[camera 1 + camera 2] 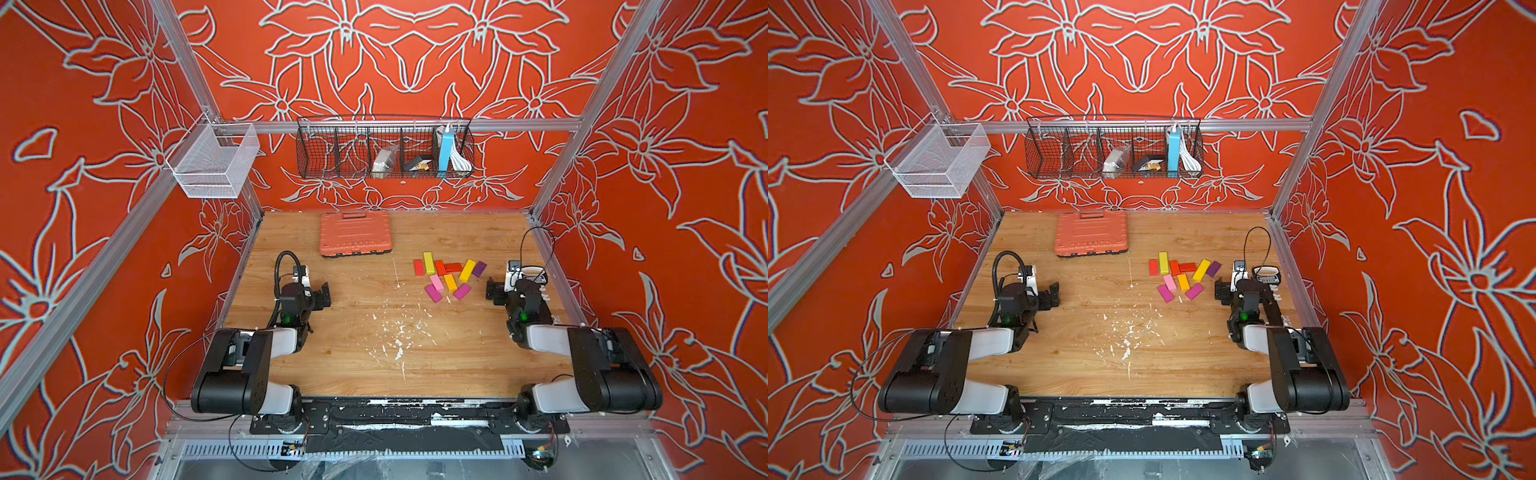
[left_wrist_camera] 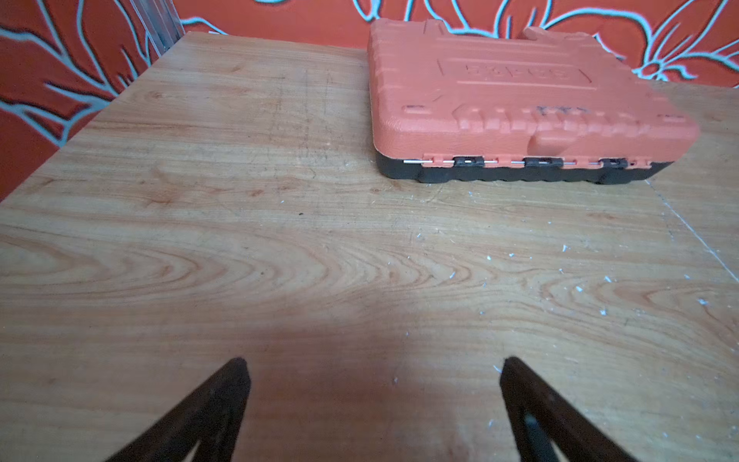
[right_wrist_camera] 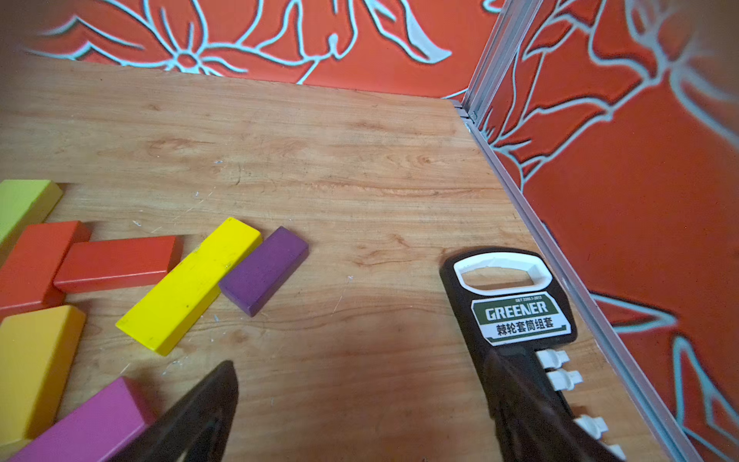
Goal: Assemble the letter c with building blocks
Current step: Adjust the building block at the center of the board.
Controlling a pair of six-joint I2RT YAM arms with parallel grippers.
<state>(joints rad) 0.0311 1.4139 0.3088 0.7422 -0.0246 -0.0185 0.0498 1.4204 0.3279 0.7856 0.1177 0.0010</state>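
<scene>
Left hand (image 1: 325, 295) and right hand (image 1: 491, 289) sit above the worktop (image 1: 365, 357), fingers spread and empty; scattered building blocks (image 1: 450, 282) lie just beside the right hand.

Building blocks (image 1: 450, 282), red, yellow, orange, pink, magenta, purple, lying flat, loosely clustered

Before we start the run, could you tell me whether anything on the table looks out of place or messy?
White flecks litter the middle of the table, like chipped debris. A black socket rail labelled GREENER lies by the right edge, unrelated to the task. The building blocks lie in a loose jumble, forming no letter yet.
</scene>
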